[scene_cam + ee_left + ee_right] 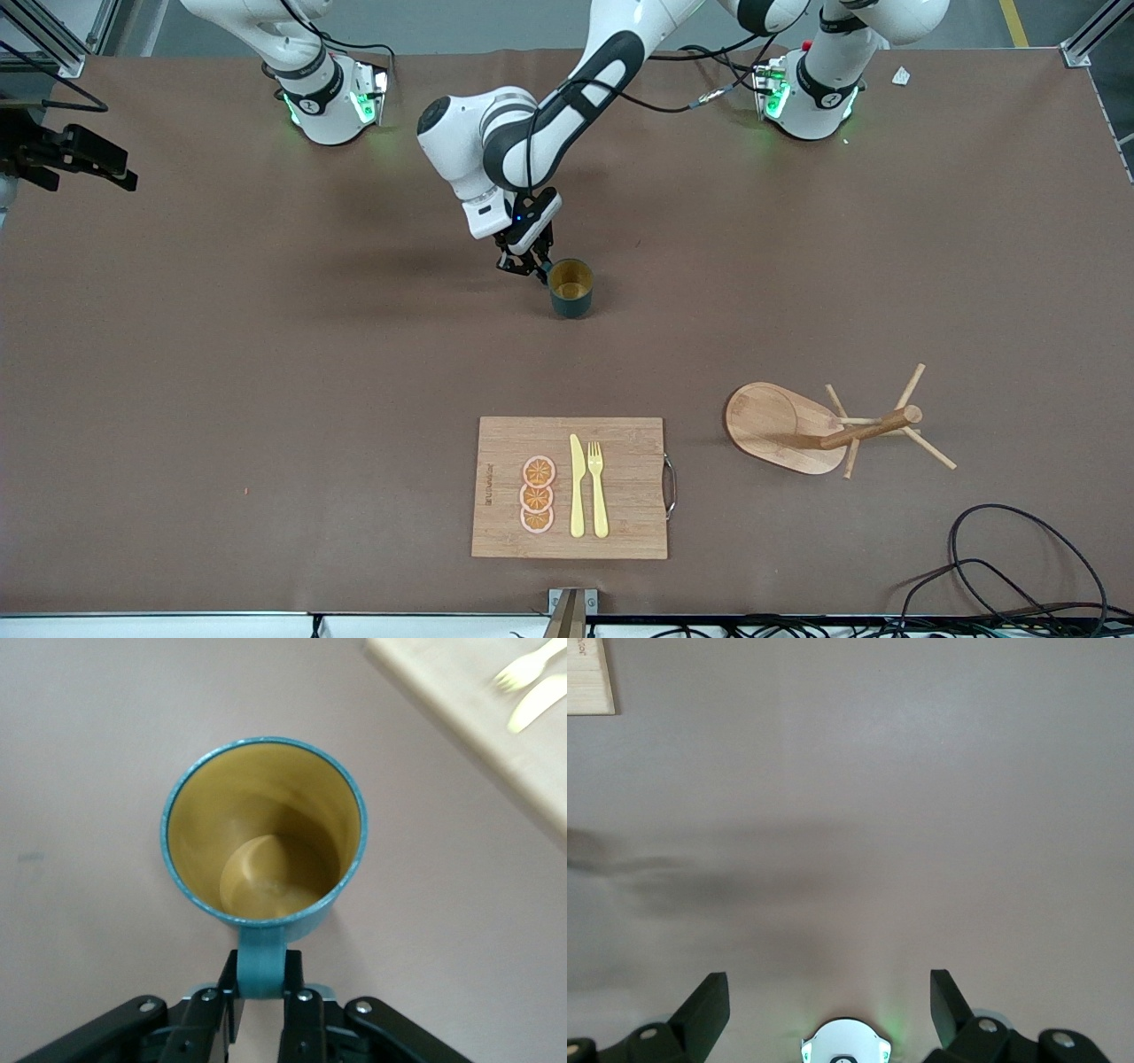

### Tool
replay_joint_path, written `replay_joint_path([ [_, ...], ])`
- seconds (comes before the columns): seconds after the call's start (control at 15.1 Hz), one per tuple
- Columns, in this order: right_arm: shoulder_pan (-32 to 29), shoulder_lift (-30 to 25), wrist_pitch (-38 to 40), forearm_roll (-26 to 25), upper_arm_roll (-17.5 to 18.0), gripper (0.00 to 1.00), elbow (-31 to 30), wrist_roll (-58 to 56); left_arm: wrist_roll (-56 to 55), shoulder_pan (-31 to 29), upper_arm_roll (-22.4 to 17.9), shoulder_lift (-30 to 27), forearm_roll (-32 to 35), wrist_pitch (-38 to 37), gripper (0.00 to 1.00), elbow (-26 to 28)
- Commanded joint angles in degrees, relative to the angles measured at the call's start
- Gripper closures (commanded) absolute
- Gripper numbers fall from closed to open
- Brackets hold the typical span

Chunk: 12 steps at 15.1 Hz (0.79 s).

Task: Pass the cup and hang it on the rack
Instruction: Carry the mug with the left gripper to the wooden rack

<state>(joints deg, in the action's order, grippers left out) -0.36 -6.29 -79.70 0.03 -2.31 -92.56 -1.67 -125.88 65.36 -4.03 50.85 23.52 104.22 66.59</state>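
The cup (570,288) is held upright above mid-table, teal-grey outside and mustard-yellow inside. In the left wrist view the cup (264,828) fills the middle, its small handle pointing toward the gripper. My left gripper (529,262) is low beside it, and the left gripper (261,966) is shut on the handle, one finger on each side. The rack (772,425), a wooden mug tree with an oval base and thin pegs, stands nearer the front camera toward the left arm's end. My right gripper (828,978) hangs open high over bare table by its own base and holds nothing.
A wooden cutting board (620,523) with orange slices (538,494), a yellow knife (577,486) and a fork (598,487) lies near the front edge. Black cables (1001,567) curl at the front corner by the rack. My dark right gripper juts in at the right arm's end.
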Motion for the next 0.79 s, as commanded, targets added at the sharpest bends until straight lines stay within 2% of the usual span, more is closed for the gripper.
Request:
replay_joint_path([
  [0.0,0.45,-1.27,-0.99,0.76,-0.67,0.0,-1.66,0.26,7.2,-5.14,0.16,-6.27,-3.55,-1.04,0.99,1.0],
  [0.13,0.36,-1.1,-0.46,0.67,-0.76,0.0,-1.22,0.35,14.75,-9.36,0.16,-10.58,-7.68,-1.04,0.99,1.0],
  [0.33,0.36,-0.66,0.15,0.85,-0.68,0.0,2.55,0.52,26.53,-17.96,0.16,-16.03,-18.21,-0.95,0.99,1.09],
  [0.73,0.01,0.83,3.31,3.04,-0.85,0.0,6.94,0.61,45.08,-33.17,0.16,-20.35,-37.11,-0.95,0.99,1.09],
])
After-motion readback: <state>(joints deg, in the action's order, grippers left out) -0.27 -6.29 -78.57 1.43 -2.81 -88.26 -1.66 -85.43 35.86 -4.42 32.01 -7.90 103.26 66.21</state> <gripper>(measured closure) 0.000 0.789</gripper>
